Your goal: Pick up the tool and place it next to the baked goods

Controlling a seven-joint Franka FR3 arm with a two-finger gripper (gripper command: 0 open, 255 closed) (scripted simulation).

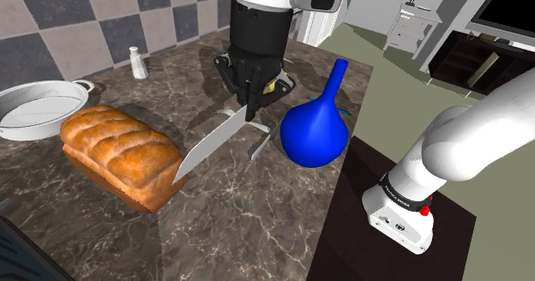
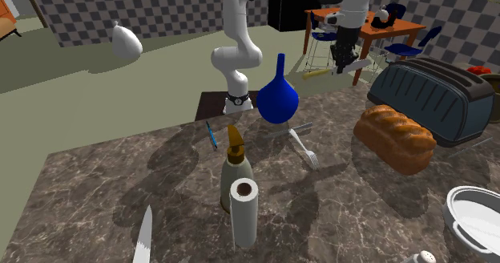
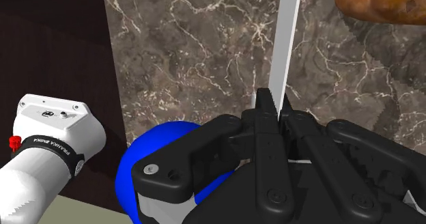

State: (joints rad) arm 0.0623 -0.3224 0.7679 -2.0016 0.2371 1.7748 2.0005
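Above the dark marbled countertop (image 1: pixel 257 228): long pale-grey knife (image 1: pixel 210 146), plain flat blade tapering to a point, slanted down, tip near the golden-brown bread loaf (image 1: pixel 120 151).
Black gripper (image 1: pixel 251 99): fingers pinching the knife near its middle.
Countertop edge by stand: blue long-necked vase (image 1: pixel 315 129).

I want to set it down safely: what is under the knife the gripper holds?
Marbled counter shows on both sides of the knife, with the loaf off to one side. The gripper covers the handle and the counter beneath it.
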